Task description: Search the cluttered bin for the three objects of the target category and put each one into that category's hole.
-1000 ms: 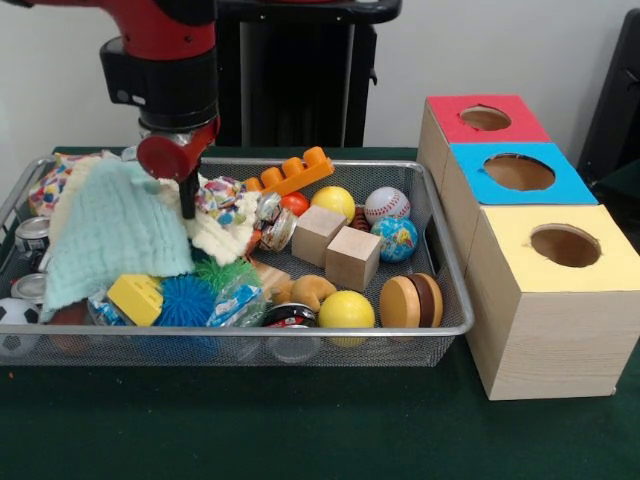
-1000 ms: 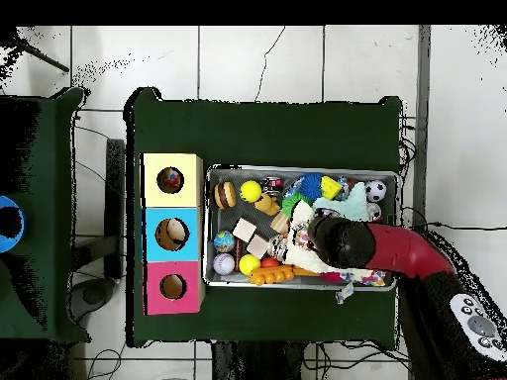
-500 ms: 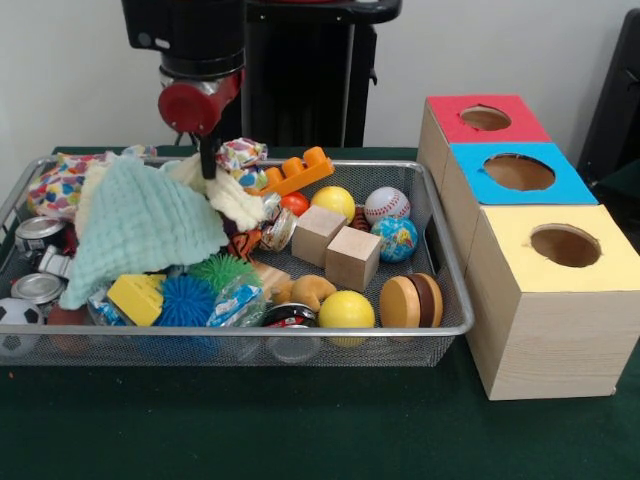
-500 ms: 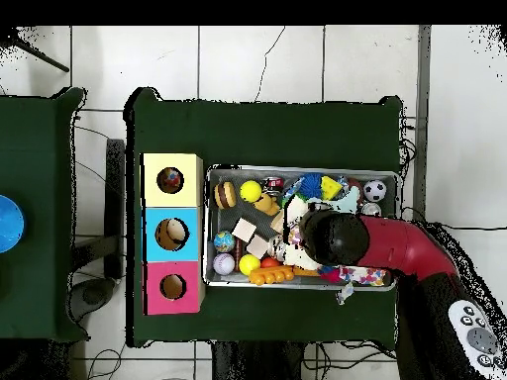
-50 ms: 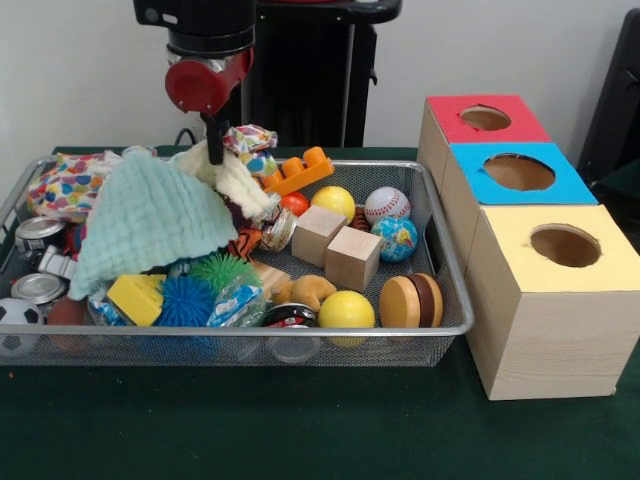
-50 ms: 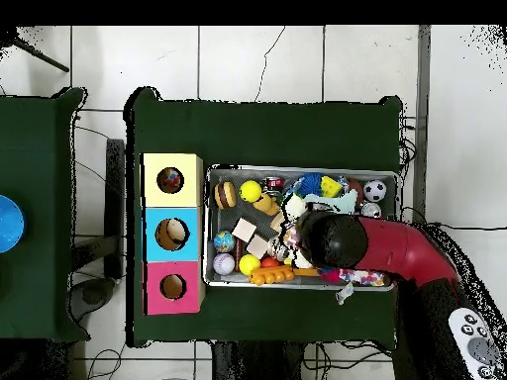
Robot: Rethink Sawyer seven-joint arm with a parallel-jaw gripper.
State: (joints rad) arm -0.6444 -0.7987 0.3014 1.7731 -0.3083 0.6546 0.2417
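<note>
so gripper (image 5: 214,150) sits above the wire bin's (image 5: 455,300) back left, slightly open on a cream cloth (image 5: 238,182) that hangs from it over the clutter, w/ a mint cloth (image 5: 140,222) draped just beside. cloth looks light, soft, floppy, prob drags neighbours when lifted, so best held at a bunched fold. which hole it belongs to can't tell; red box (image 5: 482,125), blue box (image 5: 518,180) and yellow box (image 5: 560,290) stand beside the bin.

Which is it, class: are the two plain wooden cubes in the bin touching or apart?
Touching. The front view shows the nearer wooden cube pressed against the farther wooden cube, with no gap between them.
</note>
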